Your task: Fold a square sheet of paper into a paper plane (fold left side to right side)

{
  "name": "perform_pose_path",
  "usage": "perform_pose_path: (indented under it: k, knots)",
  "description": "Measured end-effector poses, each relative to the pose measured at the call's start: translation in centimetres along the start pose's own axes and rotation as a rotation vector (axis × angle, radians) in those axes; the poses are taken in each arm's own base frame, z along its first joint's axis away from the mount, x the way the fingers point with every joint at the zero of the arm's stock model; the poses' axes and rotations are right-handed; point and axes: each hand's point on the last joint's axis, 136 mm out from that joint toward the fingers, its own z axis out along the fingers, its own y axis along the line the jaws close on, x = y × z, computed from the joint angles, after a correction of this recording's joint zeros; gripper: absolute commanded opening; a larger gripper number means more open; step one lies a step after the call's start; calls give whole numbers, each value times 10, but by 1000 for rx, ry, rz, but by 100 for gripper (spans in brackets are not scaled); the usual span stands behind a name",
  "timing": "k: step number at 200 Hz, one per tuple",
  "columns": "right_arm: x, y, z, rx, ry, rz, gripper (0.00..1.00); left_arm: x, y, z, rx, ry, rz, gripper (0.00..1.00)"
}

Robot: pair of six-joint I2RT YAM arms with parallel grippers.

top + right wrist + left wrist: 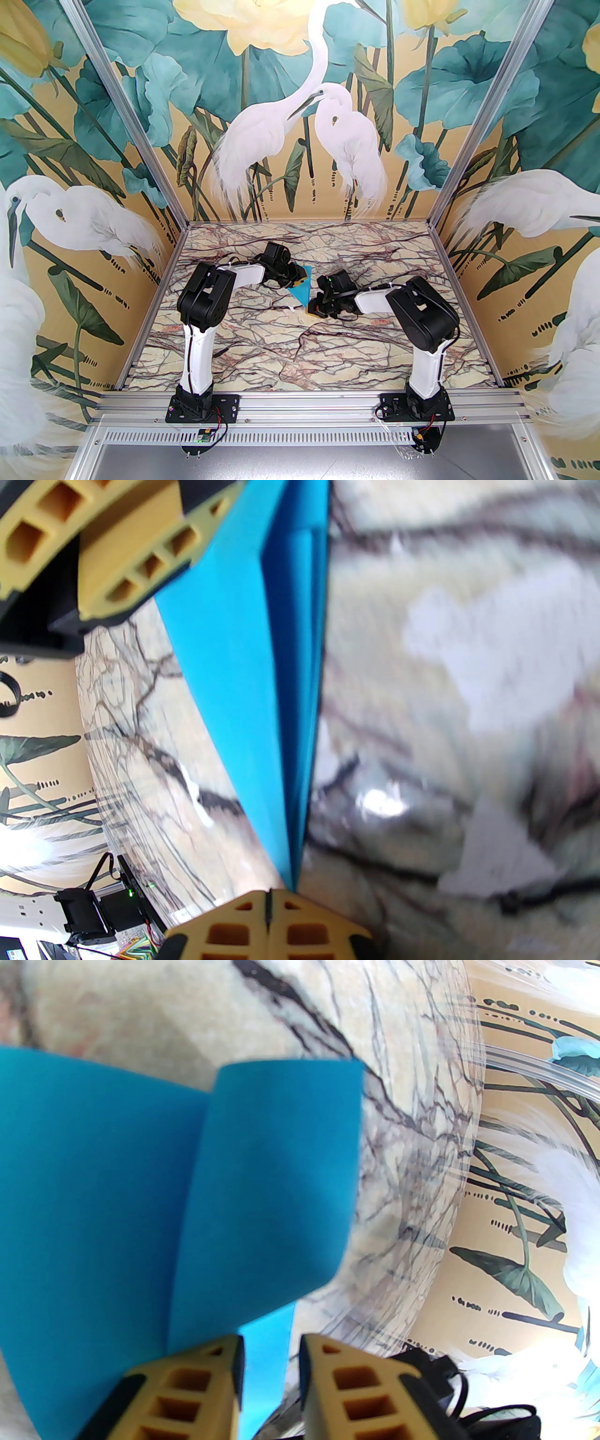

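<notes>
The cyan-blue sheet of paper (300, 288) lies mid-table, creased into a slim pointed dart, the paper plane. My right gripper (313, 310) is shut on its pointed near end, and in the right wrist view the tip of the paper (262, 714) meets the seam of my right gripper (269, 895). My left gripper (296, 276) sits at the wide far end. In the left wrist view a raised flap of the paper (272, 1171) reaches one fingertip. The left gripper (271, 1344) stands slightly open, with blue paper showing in the gap. Its yellow fingers (136, 569) touch the paper's far edge.
The marble-patterned table (281, 347) is boxed in by mural walls on aluminium posts on three sides. A small white triangular scrap (497, 859) lies on the marble to the left of the paper. Both arm bases stand at the near edge.
</notes>
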Motion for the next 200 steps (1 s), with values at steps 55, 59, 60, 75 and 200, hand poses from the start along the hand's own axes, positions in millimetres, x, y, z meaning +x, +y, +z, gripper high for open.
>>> perform_pose_path:
  k: [55,59,60,75,200]
  knots:
    - [2,-1,-16,7,-2,35,0,0,0,0,1,0,0,28]
    - [0,1,-17,3,-4,36,0,0,0,0,1,0,1,28]
    - [0,1,-17,2,-5,36,0,0,0,0,1,0,1,28]
    - [-11,9,-20,-16,-24,29,0,0,0,0,2,-1,2,28]
    - [-61,4,9,1,-65,73,0,-1,-3,0,15,-4,-6,34]
